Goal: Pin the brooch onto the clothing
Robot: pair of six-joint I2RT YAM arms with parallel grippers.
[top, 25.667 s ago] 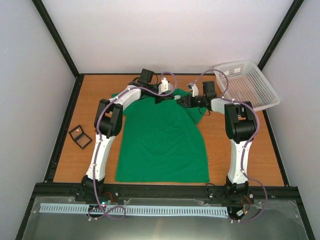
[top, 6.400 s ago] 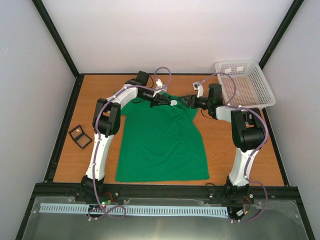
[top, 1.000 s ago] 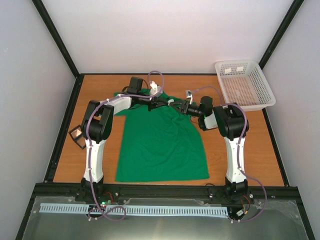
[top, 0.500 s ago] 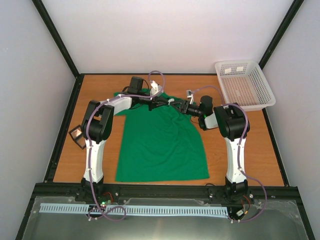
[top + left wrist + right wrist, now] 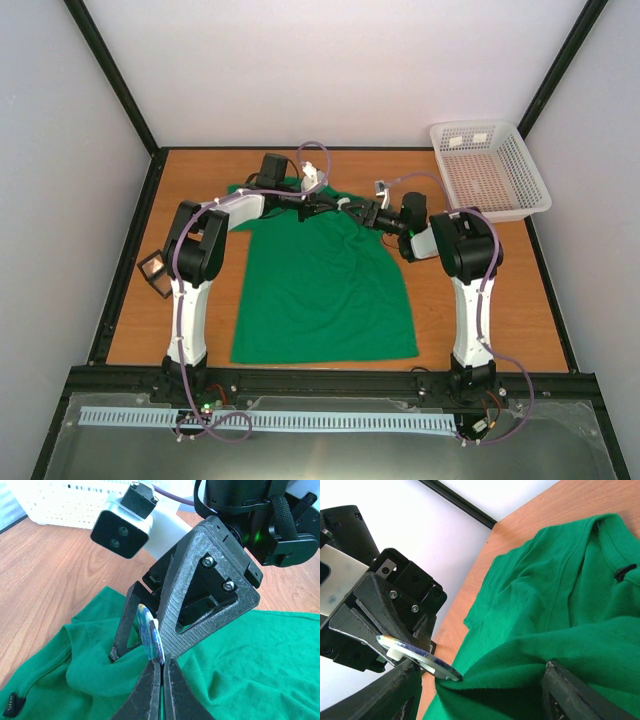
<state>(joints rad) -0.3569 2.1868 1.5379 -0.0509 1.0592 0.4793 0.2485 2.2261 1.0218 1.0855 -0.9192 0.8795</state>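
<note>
Gripping brooch (image 5: 150, 636) edge-on, green T-shirt (image 5: 260, 660), dark collar label (image 5: 11, 706) illegible

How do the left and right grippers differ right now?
Left gripper is shut, pinching the brooch by its edge; right gripper is open, jaws wide either side of a bunched fold of the shirt. Left holds something; right plainly clamps nothing. Both meet at that same fold, facing each other.
</note>
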